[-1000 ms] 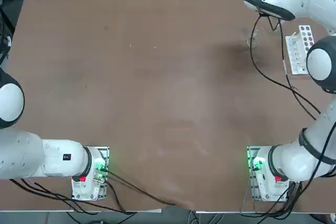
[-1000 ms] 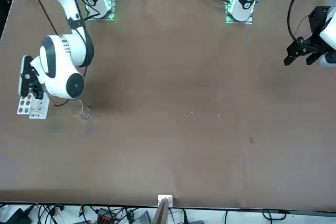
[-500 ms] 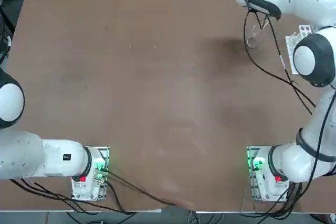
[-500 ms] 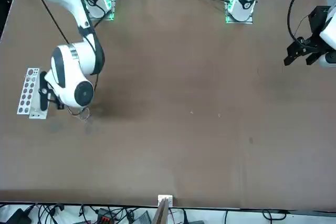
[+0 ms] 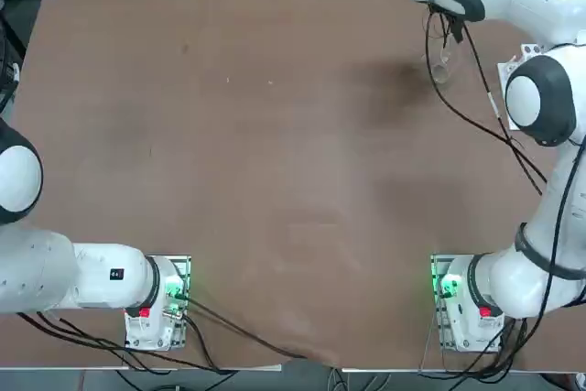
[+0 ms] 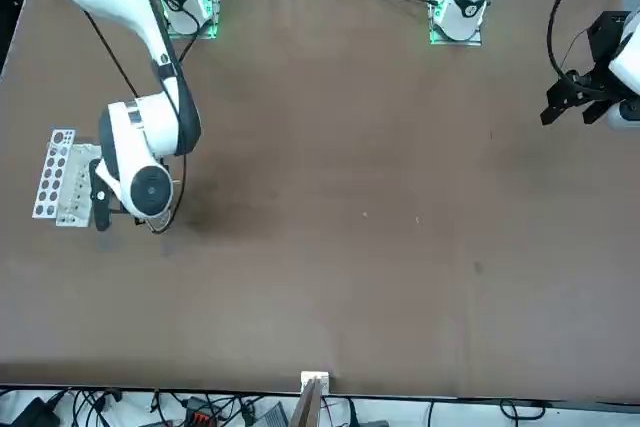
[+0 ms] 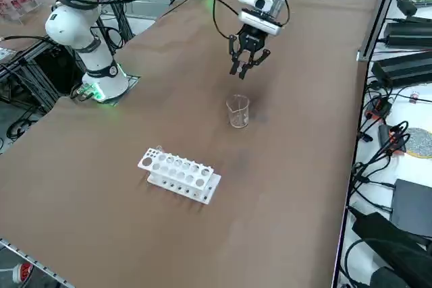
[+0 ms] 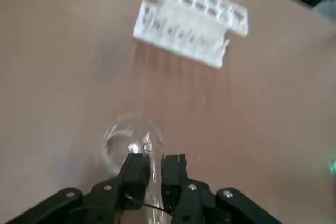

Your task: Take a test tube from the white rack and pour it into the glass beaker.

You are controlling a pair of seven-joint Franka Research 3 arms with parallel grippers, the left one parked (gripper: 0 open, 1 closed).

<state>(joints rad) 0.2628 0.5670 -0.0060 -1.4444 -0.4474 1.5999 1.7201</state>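
The glass beaker (image 7: 237,111) stands upright on the brown table (image 7: 283,187), out toward the far right part of the tabletop as the robot faces it, and from overhead it shows only as a faint clear ring (image 5: 441,70) partly crossed by a black cable (image 5: 476,121). Near it, but apart, lies the white rack (image 7: 179,176), its top dotted with round holes; in the front view the rack (image 6: 58,177) sits just beside the arm's bulky wrist. The right gripper (image 7: 244,69) hangs above the beaker on the side away from the rack, pointing down at a slant. Its fingers are clamped on a slim clear test tube (image 8: 153,167), which shows in the wrist view between the two black fingertips (image 8: 175,164) and reaches toward the beaker's rim (image 8: 128,142). Whether the tube touches the glass I cannot tell.
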